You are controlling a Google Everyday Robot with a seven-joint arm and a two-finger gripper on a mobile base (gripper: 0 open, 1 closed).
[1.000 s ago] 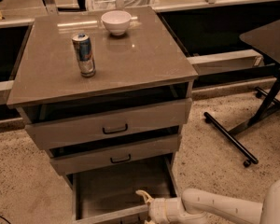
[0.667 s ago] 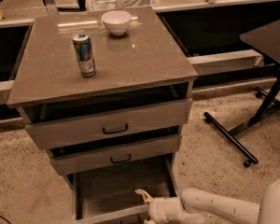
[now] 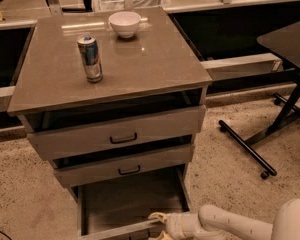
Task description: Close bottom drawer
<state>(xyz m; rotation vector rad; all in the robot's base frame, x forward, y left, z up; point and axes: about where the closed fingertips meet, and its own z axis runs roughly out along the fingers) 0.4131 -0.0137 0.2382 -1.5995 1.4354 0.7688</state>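
The bottom drawer [image 3: 132, 199] of the grey cabinet [image 3: 140, 69] is pulled far out, and its plain grey tray shows empty. Its front panel runs along the lower edge of the camera view, with only its top rim and part of its handle visible. My gripper [image 3: 159, 225] is at that front rim, right of its middle, touching or very near it. My cream arm [image 3: 225, 221] reaches in from the lower right. The middle drawer [image 3: 125, 166] and top drawer [image 3: 120, 134] each stand slightly ajar.
A drink can [image 3: 90, 59] and a white bowl [image 3: 125, 24] stand on the cabinet top. A black table [image 3: 290, 41] with a wheeled black floor leg [image 3: 245, 146] is to the right. Speckled floor lies around the cabinet.
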